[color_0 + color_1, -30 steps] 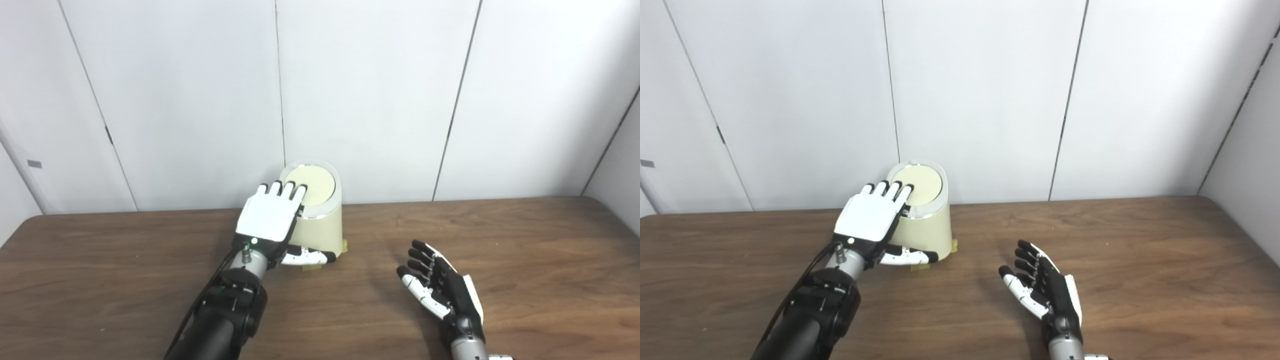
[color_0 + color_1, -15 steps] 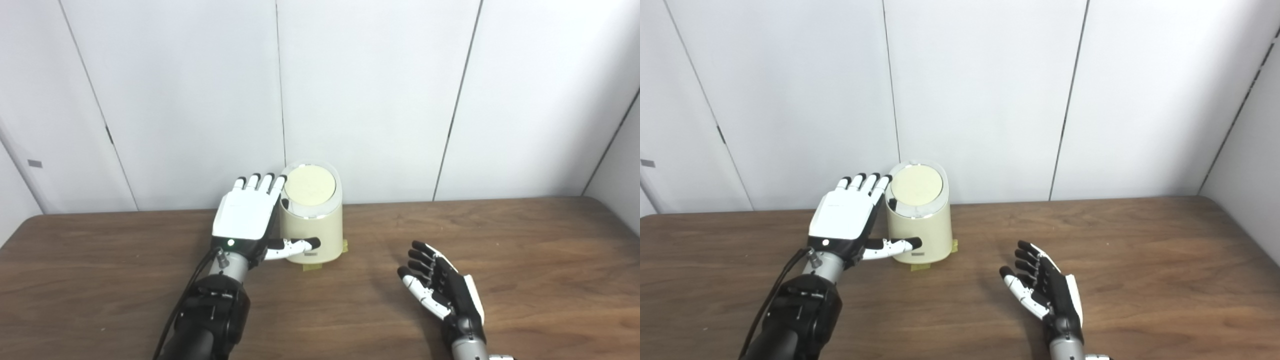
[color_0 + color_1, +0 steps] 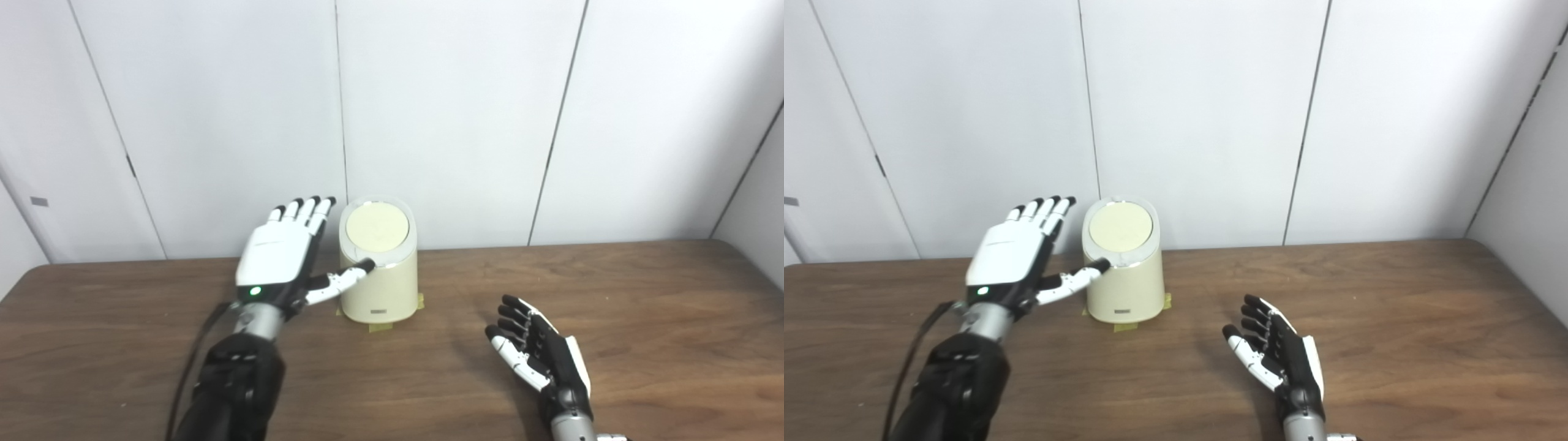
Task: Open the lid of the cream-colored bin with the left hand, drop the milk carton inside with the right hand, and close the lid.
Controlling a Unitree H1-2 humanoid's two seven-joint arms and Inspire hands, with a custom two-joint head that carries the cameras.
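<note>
Cream-colored bin (image 3: pixel 380 282) upright at the far middle of the wooden table (image 3: pixel 643 306), close against the white wall panels (image 3: pixel 459 122), tape tabs (image 3: pixel 376 327) showing at its base. Round lid (image 3: pixel 377 225) shut, tilted toward the camera, long axis of the bin vertical. No milk carton visible in either view. Just left of the bin, left hand (image 3: pixel 278 257) raised, back upward, fingers (image 3: pixel 306 211) spread and straight beside the bin's left shoulder, grasping nothing; thumb tip at the front-left of the lid rim, touching or nearly so, cannot tell which. Lid lying to the right of and slightly beyond those fingers. Well apart to the right and nearer the camera, right hand (image 3: pixel 1277 358) low over the table, palm turned inward, fingers loosely spread, empty. Clearly nearer to the lid: the left hand. Judged from the shut lid: either lid not yet opened or task already finished.
</note>
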